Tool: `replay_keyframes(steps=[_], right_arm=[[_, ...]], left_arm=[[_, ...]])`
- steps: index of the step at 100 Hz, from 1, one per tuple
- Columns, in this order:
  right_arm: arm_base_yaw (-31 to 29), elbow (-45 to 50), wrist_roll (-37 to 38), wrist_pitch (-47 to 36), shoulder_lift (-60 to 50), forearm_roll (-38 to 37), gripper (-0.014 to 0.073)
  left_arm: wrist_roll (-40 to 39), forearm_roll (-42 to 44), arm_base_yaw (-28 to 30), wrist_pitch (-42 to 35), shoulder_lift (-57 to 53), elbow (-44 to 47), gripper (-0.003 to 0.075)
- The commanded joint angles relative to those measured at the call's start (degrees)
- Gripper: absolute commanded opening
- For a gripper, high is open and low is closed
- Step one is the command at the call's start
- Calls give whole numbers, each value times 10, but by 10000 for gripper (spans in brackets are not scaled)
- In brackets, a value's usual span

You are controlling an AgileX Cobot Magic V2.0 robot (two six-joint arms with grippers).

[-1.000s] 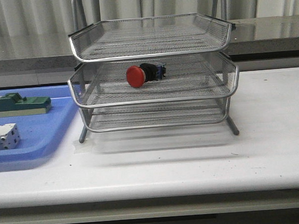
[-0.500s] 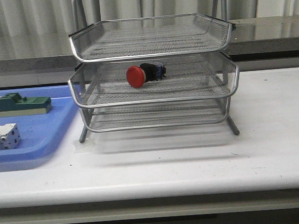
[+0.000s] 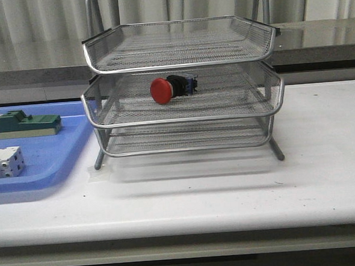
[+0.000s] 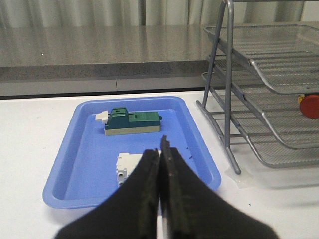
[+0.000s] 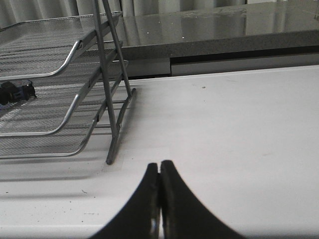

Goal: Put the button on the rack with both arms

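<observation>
You see the button [image 3: 171, 87] lying on its side in the middle tier of the rack [image 3: 182, 89], red head toward you. The rack stands on the white counter [image 3: 229, 184]. Beside it, a blue tray [image 3: 43, 159] holds a green block [image 3: 26, 124] and a white block [image 3: 3, 162]. No hand shows here.

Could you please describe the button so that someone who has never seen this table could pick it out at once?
Find the silver wire rack with three stacked trays, standing on the white table right of the blue tray. The button lies on its side in the middle tray. Its round red head and black body make it the only thing in the rack, unlike the green and white blocks in the blue tray.
</observation>
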Motion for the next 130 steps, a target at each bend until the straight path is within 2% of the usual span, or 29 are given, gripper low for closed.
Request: replay_keyframes(steps=[1, 24, 52, 130], right_arm=[[-3, -10, -6, -47, -12, -1, -60], [-3, -10, -6, -47, -12, -1, -60], [-3, -10, -6, -47, -12, -1, -60], [-3, -10, -6, -47, -12, -1, -60]], left_arm=[[-21, 10, 1, -56, -22, 4, -20], [-78, 43, 1, -61, -91, 55, -20], [-82, 43, 1, -130, -90, 97, -20], [-82, 39, 1, -135, -90, 98, -20]])
